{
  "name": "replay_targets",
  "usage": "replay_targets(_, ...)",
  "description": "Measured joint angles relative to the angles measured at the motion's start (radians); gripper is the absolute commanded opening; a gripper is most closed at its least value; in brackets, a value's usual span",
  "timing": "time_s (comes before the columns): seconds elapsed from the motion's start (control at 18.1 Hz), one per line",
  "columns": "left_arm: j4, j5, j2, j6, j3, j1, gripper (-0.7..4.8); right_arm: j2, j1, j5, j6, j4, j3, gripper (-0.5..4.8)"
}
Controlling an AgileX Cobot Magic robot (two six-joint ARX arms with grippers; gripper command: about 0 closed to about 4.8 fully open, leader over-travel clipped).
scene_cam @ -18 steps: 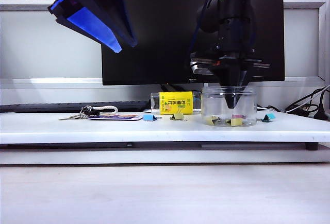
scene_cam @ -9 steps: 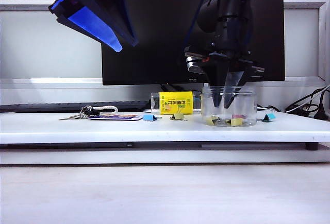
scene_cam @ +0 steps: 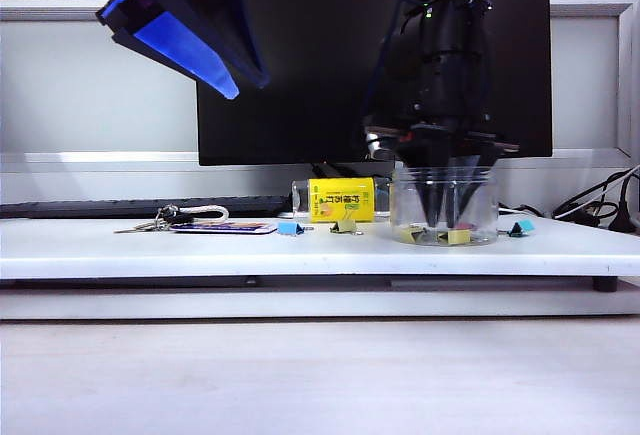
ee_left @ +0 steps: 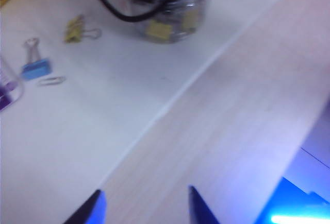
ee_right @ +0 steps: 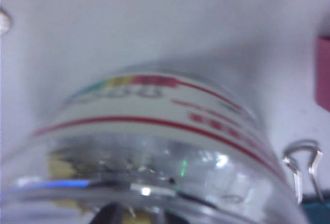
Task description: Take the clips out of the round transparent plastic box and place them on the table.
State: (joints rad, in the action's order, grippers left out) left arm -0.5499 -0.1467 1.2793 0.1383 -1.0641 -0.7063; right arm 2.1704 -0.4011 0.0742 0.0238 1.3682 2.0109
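One yellow clip [scene_cam: 346, 224] lies outside the jar [scene_cam: 444, 205] (right pincer [scene_cam: 442, 217] parted inside; left pincer [ee_left: 147, 208] apart, aloft).

The round transparent plastic box [scene_cam: 444, 205] is clear, glossy plastic that catches reflections. Inside it and beside it, the clips [scene_cam: 459, 237] look matt pale yellow with shiny silver wire handles. Under the box, the table [scene_cam: 200, 250] is smooth matt white; the surface in front of it shows pale wood grain.

A dark monitor [scene_cam: 300, 75] stands against a pale panelled wall [scene_cam: 90, 95] (evenly lit), cables [scene_cam: 590, 210] alongside.
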Motion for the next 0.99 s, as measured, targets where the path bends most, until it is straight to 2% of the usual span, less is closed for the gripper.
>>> replay_targets(0.22, 0.0, -0.078, 0.0, 0.02, 0.0, 0.0, 2.15, 0.006, 0.003, -0.002, 0.001, 0.003, 0.0, 1.09)
replay_targets(0.55, 0.063, -0.08, 0.035, -0.006, 0.007, 0.0, 2.15, 0.02, 0.003, 0.009, 0.002, -0.002, 0.004, 1.03)
replay_targets(0.77, 0.137, -0.08, 0.039, -0.019, 0.113, 0.0, 2.15, 0.027, 0.003, 0.009, 0.002, -0.016, 0.007, 1.01)
replay_targets(0.83, 0.161, -0.08, 0.039, -0.019, 0.132, 0.0, 2.15, 0.03, 0.003, 0.009, 0.002, -0.017, 0.009, 0.84)
replay_targets(0.99, 0.193, -0.079, 0.041, -0.019, 0.142, -0.002, 2.15, 0.037, 0.005, 0.022, 0.002, -0.019, 0.014, 0.83)
